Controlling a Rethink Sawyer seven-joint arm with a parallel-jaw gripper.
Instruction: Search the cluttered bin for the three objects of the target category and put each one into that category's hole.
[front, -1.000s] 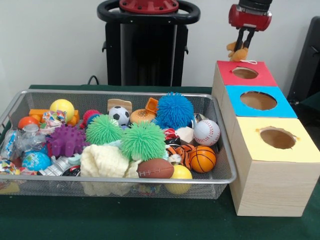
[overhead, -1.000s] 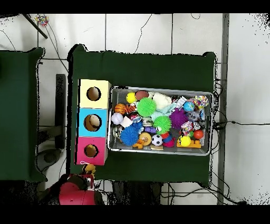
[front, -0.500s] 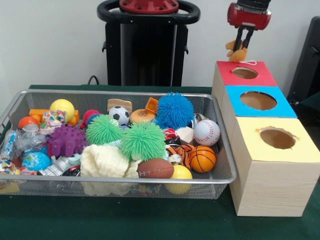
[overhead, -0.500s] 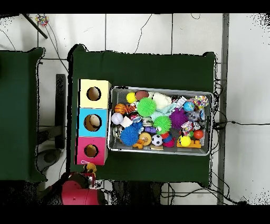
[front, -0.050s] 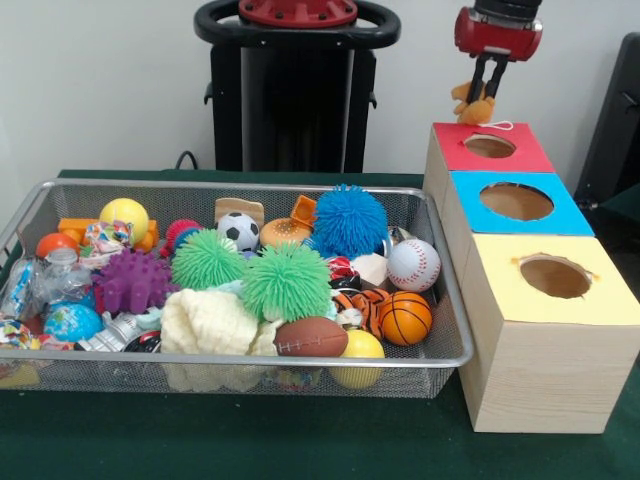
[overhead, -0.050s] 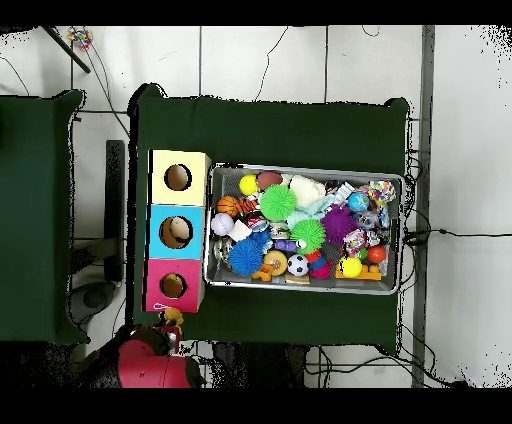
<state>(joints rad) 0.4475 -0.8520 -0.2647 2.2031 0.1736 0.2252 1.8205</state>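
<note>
My gripper (front, -0.050s: 480, 98) hangs above and just behind the red box's hole (front, -0.050s: 490, 146), shut on a small orange-yellow toy (front, -0.050s: 474, 103). In the overhead view the gripper (overhead, -0.050s: 168, 322) and the toy (overhead, -0.050s: 171, 316) sit just beyond the red box's (overhead, -0.050s: 173, 286) end, toward the bottom. The wire bin (front, -0.050s: 240, 358) is packed with toys: a blue spiky ball (front, -0.050s: 349, 220), two green spiky balls (front, -0.050s: 285, 281), a purple spiky ball (front, -0.050s: 132, 281), a baseball (front, -0.050s: 413, 264), a basketball (front, -0.050s: 404, 317), a football (front, -0.050s: 311, 337) and a soccer ball (front, -0.050s: 238, 230).
Three boxes stand in a row beside the bin: red, blue (front, -0.050s: 516, 202) and yellow (front, -0.050s: 552, 276), each with a round hole on top. Something pale lies inside the blue box's hole (overhead, -0.050s: 175, 233). The green cloth (overhead, -0.050s: 280, 130) ends close around the bin and boxes.
The gripper has stayed at the same height with the toy over the last second; nothing in the bin moved.
</note>
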